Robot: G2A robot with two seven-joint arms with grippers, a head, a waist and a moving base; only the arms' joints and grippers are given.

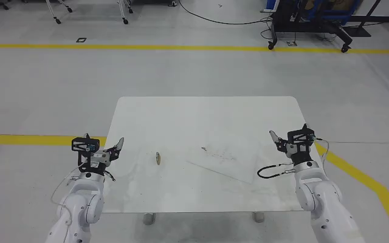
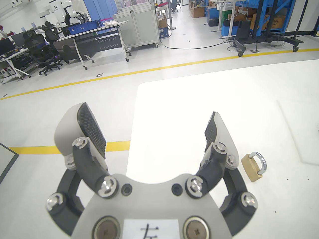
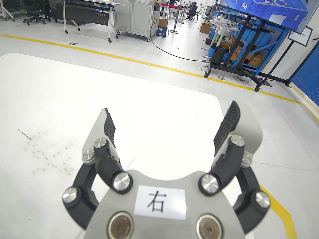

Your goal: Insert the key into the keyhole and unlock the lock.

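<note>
Padlock (image 2: pixel 254 166), brass-bodied, steel-shackled, stands upright on table (image 1: pixel 206 115) near spread, empty left gripper (image 2: pixel 149 115); likely dense, rigid, slick, best pinched across its flat faces; right gripper (image 3: pixel 169 110) likewise spread, empty.

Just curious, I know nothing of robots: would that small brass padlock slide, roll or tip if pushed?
Likely slide or tip, not roll: the padlock stands upright on the smooth table, and its body is boxy. It looks like solid metal, so probably stiff and heavy for its size. The shiny shackle may be slippery.
</note>
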